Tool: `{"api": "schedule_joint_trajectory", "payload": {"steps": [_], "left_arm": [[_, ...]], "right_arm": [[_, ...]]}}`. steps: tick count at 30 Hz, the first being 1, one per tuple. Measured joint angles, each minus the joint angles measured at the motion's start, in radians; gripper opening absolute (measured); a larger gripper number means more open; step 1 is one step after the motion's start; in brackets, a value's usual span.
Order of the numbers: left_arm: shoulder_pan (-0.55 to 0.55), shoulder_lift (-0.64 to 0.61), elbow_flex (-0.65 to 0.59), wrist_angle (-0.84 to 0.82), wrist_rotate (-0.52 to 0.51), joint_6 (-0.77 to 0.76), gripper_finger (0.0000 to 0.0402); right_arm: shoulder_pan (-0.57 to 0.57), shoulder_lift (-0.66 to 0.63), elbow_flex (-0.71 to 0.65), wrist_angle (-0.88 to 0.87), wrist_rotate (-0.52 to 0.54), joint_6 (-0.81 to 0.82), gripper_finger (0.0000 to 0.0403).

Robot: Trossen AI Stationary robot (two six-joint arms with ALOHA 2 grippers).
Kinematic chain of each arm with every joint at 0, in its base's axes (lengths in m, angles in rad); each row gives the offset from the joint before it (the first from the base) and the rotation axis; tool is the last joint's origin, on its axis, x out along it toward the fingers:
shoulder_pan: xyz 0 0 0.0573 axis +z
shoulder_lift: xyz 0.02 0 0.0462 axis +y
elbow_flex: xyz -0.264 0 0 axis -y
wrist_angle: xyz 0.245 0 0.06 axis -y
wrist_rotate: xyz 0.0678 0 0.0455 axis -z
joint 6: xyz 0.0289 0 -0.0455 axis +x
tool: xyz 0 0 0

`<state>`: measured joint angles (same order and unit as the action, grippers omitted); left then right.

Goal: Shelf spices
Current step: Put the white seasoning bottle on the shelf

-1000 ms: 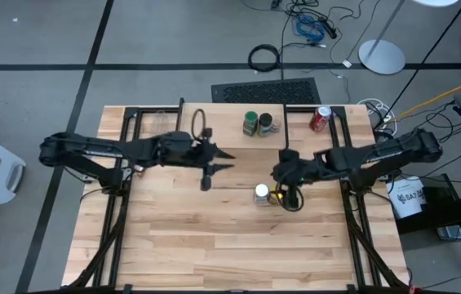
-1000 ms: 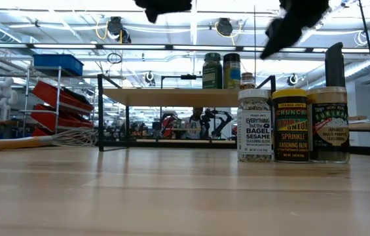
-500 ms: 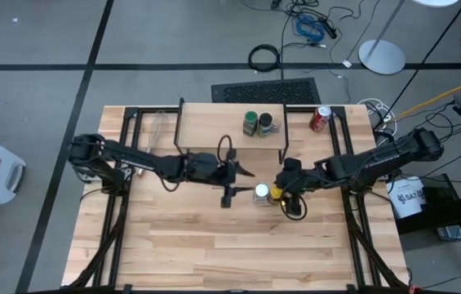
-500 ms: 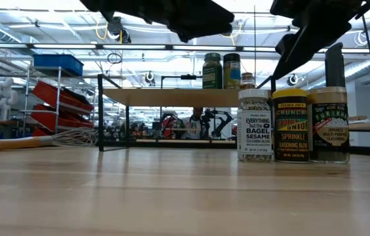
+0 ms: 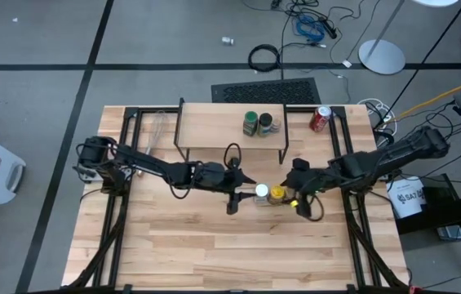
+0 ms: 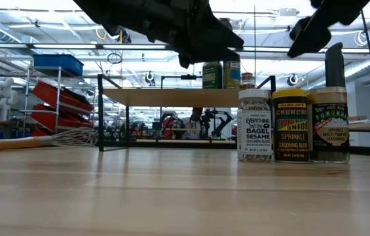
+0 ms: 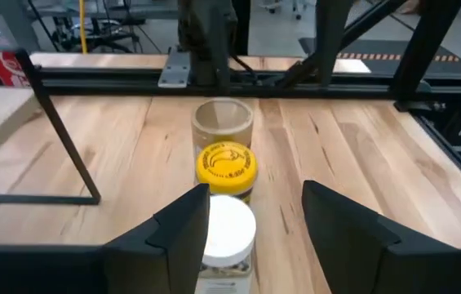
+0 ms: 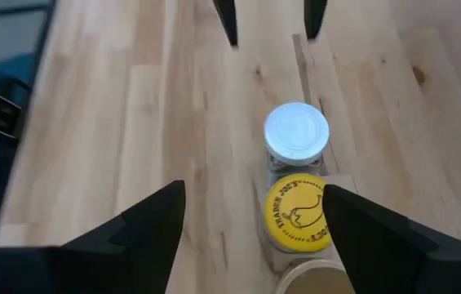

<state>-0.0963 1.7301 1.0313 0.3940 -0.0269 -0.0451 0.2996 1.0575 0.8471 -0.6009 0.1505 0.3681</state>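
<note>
1. Left tool (image 5: 243, 189) is just beside the white-lid jar (image 5: 261, 192), on its left side in the high view; fingers (image 7: 183, 237) apart, nothing between them yet. In the left wrist view the jar sits off toward one finger, not centred in the gap.
2. Right tool (image 5: 295, 196) is close on the other end of the row, fingers (image 8: 152, 224) spread wide & empty. The yellow-lid jar (image 5: 277, 194) lies in its gap in the right wrist view.
3. Three jars stand upright in a tight row mid-tabletop (image 5: 214, 245): white lid, yellow lid, then a tan-lid jar (image 7: 223, 124). They look touching or nearly so.
4. Three jars, the green-lid jar (image 5: 250, 122), dark-lid jar (image 5: 266, 123) & a smaller one, already stand on the shelf (image 5: 214, 131); three to go by my count.
5. Step in hand, I'd judge: left takes the white-lid jar. Do it well: shift sideways so the jar is centred, drop fingers below the lid onto the body, then squeeze.
6. Risk: the inner finger may nudge the yellow neighbour. Go slow, lift straight up before swinging to the shelf.
7. Keep the two arms apart; they're crowding one spot.
</note>
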Motion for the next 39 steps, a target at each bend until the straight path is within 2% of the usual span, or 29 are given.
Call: {"api": "schedule_joint_trajectory", "payload": {"steps": [8, 15, 22, 31, 39], "left_arm": [[-0.025, 0.04, 0.0, 0.066, -0.025, -0.003, 0.027], [-0.037, 0.107, 0.0, 0.109, -0.086, -0.001, 0.0305], [-0.033, 0.185, 0.002, 0.204, -0.126, 0.046, 0.0311], [0.004, 0.266, 0.05, 0.19, -0.153, 0.057, 0.0312], [0.007, 0.323, 0.101, 0.189, -0.122, 0.059, 0.0298]], "right_arm": [[0.032, -0.121, 0.0, -0.014, 0.001, 0.086, 0.0276], [0.044, -0.15, 0.0, -0.022, 0.001, 0.102, 0.0276], [0.044, -0.147, 0.0, -0.037, 0.001, 0.094, 0.0276], [0.043, -0.147, 0.0, -0.039, 0.002, 0.08, 0.0276], [0.043, -0.147, 0.0, -0.04, 0.008, 0.038, 0.0276]]}}
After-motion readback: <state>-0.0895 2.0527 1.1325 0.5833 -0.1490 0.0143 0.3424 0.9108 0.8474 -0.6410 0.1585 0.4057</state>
